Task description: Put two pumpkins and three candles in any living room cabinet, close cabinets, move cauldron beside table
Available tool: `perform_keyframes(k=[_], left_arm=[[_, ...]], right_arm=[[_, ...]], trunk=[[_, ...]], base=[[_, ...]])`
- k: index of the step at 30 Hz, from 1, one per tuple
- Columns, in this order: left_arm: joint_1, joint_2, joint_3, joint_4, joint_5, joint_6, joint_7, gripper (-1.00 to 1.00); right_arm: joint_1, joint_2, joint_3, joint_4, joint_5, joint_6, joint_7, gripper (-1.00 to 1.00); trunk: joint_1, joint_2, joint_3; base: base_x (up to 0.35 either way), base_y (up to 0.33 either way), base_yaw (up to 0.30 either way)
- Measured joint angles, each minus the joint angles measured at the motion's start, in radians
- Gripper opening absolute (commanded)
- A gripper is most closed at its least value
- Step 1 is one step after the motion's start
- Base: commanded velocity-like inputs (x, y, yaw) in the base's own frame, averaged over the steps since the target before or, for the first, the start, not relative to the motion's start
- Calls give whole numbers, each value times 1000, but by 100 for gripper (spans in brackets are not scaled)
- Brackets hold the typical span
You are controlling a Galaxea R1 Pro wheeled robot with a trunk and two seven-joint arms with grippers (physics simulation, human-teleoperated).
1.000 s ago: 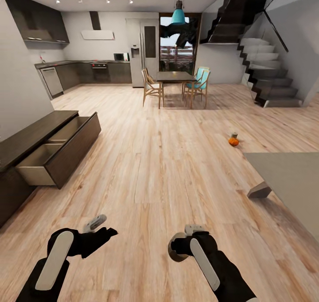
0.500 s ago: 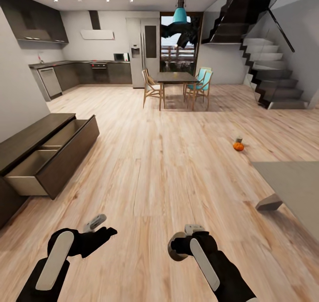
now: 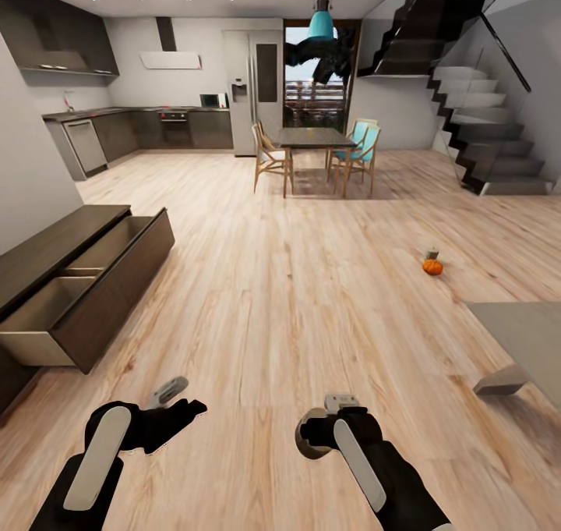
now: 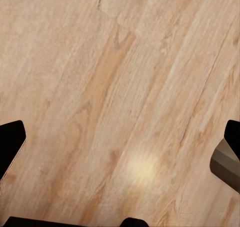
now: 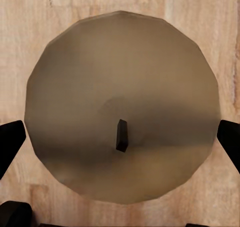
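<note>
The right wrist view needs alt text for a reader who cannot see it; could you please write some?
A grey-beige candle with a short dark wick, seen end-on, sits between the two dark fingertips of the right end effector. Pale wood floor shows behind it.

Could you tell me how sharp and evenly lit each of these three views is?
Head view: evenly lit, wide-angle stretch at the edges, the far pumpkin small but sharp, a soft shadow under the table. Left wrist view: a pale glare patch on the floor planks. Right wrist view: the candle is close and soft-edged, with a shaded band across its top around the wick.
</note>
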Motion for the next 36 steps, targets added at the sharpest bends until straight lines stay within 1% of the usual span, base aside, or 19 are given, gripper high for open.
perform_keyframes(k=[36], left_arm=[[0,-2,-2,0,0,-2,1,100]], right_arm=[[0,-5,0,2,5,0,5,-100]], trunk=[[0,0,0]], base=[[309,145,0]])
